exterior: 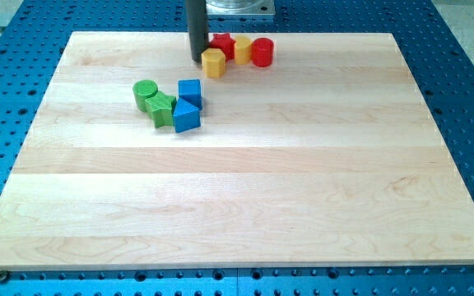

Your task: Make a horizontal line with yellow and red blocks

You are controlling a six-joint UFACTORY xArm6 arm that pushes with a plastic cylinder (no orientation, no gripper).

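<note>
My tip point(197, 61) stands at the view's top, touching or just left of a yellow block point(213, 62). Behind that block sits a red block point(223, 44), then a second yellow block point(243, 48) and a red cylinder point(262, 53) to the right. These form a rough row near the board's top edge, with the first yellow block a little lower than the others.
A green cylinder point(145, 93), a green star-like block point(162, 108), a blue cube point(190, 91) and a blue wedge-like block point(185, 117) cluster below and left of the tip. The wooden board point(237, 205) lies on a blue perforated table point(467, 49).
</note>
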